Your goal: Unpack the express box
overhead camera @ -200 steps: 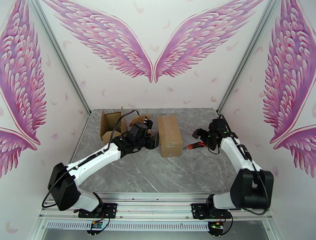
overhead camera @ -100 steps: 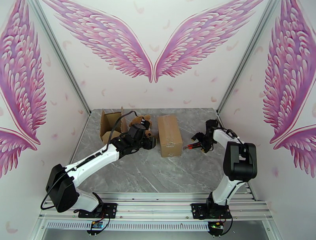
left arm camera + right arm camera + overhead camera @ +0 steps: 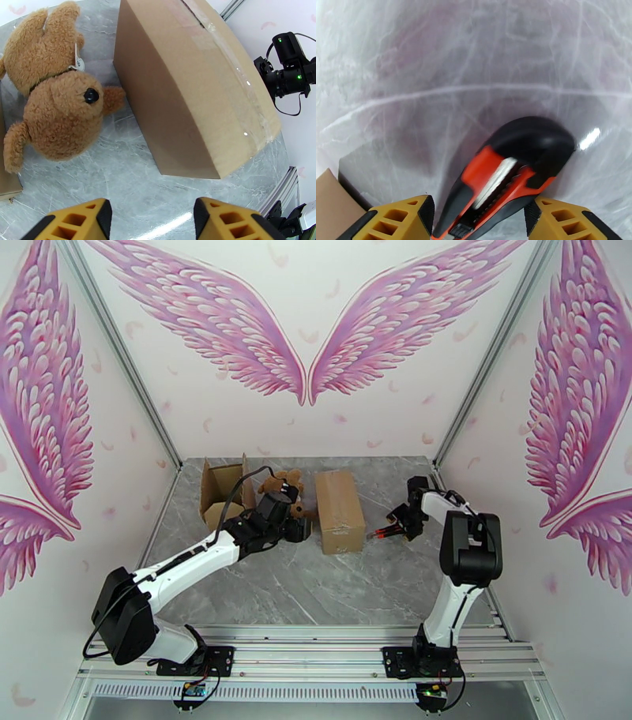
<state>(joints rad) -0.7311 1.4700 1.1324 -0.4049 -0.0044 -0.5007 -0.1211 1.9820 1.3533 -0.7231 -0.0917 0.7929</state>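
A sealed, taped cardboard box [image 3: 340, 510] lies mid-table and fills the upper right of the left wrist view [image 3: 197, 90]. A brown teddy bear [image 3: 283, 481] lies to its left, face up [image 3: 59, 102]. My left gripper [image 3: 300, 526] hovers open just in front of the bear and the box's left side, with nothing between its fingers [image 3: 150, 221]. My right gripper [image 3: 395, 529] is by the box's near right corner, open around a red and black utility knife [image 3: 381, 534]. The knife [image 3: 513, 169] sits slantwise between the yellow fingers [image 3: 395, 217], on the table.
An opened cardboard box [image 3: 221, 493] with raised flaps stands at the back left, behind the bear. The right arm's upright links [image 3: 466, 548] rise near the right wall. Bare marble table [image 3: 332, 587] stretches in front of the boxes.
The right arm has folded, its elbow swinging in from the far right to stand upright, while the gripper and knife stayed near the box corner. The left gripper has edged slightly back.
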